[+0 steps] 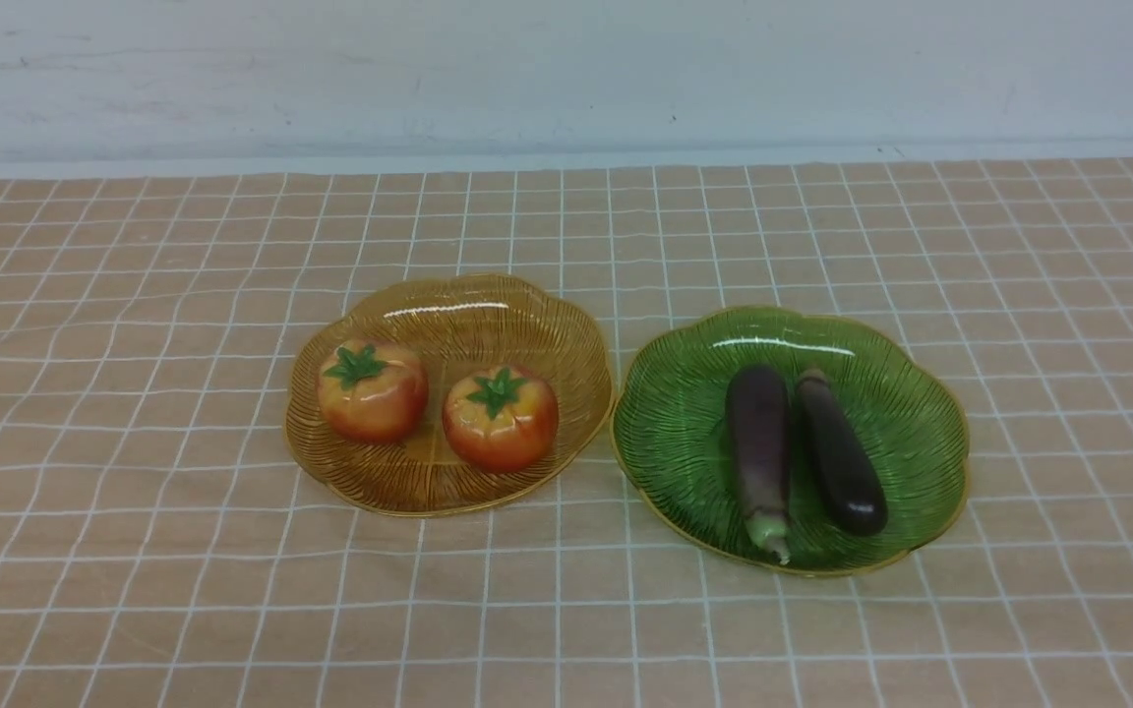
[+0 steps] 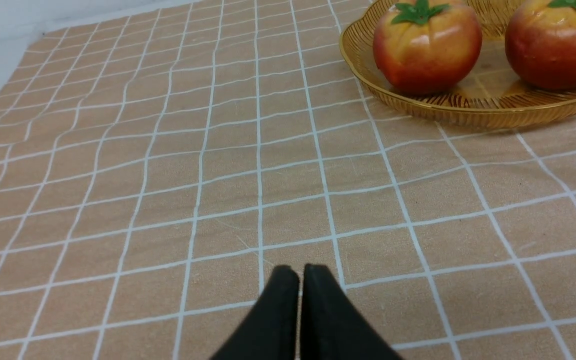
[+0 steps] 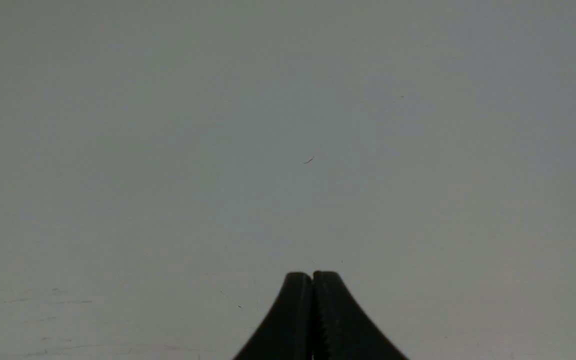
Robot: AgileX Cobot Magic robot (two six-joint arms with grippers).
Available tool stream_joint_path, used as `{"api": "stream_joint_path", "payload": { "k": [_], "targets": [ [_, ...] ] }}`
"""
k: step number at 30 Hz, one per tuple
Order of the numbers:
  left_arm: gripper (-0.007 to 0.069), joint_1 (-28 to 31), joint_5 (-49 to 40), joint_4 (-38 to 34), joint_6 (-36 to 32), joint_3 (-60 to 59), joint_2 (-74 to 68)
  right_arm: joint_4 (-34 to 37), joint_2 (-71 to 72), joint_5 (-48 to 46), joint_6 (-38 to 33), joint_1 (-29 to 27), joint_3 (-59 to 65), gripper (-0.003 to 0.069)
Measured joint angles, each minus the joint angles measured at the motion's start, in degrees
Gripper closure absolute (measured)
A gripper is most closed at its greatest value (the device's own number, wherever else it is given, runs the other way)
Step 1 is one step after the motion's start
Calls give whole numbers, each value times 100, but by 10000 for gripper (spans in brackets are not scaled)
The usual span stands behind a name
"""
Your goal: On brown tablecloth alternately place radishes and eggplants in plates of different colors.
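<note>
On the evidence here, the sorting looks finished: every toy already lies in a plate, and neither arm shows in the front view.

Going left to right, the left end effector (image 2: 298, 272) is clenched with nothing between its black tips, poised low over bare cloth (image 1: 134, 442), well short of the amber plate (image 1: 527, 310). That plate holds both radishes: one (image 1: 372, 390) on its left half, the other (image 1: 500, 418) just beside it, a narrow gap showing between them. Both sit upright, green leaf tops up.

Just right of it, rims nearly touching, is the green plate (image 1: 675, 423). In it the purple eggplant (image 1: 758, 447) lies with its pale green stem toward the near rim, and the black eggplant (image 1: 840, 457) lies alongside on the right, stem pointing away; whether the two touch is hard to tell.

The right end effector (image 3: 313, 274) is likewise clenched and empty, facing a plain grey surface with no cloth or plate in sight, so it seems parked away from the work.

If anything remains, my judgement is only that both arms stay clear. Should a piece need shifting, an end effector would first have to open, and the round radishes would likely roll on the ribbed plate. Nothing else lies on the cloth; a pale wall (image 1: 566, 69) stands beyond the counter's far edge.
</note>
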State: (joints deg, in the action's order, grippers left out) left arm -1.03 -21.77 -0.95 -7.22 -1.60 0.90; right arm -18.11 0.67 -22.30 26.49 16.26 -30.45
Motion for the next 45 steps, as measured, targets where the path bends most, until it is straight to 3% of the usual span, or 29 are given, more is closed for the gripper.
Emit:
{"api": "stream_joint_path", "payload": {
  "k": [17,29,31,38,45],
  "targets": [
    [628,0,0,0,0,0,0,-32,0,0,-26,0,0,675],
    [628,0,0,-2,-5,0,0,-306,0,-393,-629,0,0,675],
    [628,0,0,-2,-5,0,0,-185,0,-393,-871,0,0,675],
    [628,0,0,-2,-5,0,0,1232,-6,-393,-2649,0,5,675],
    [628,0,0,-2,-5,0,0,2129,-6,-393,-3309,0,5,675]
  ]
}}
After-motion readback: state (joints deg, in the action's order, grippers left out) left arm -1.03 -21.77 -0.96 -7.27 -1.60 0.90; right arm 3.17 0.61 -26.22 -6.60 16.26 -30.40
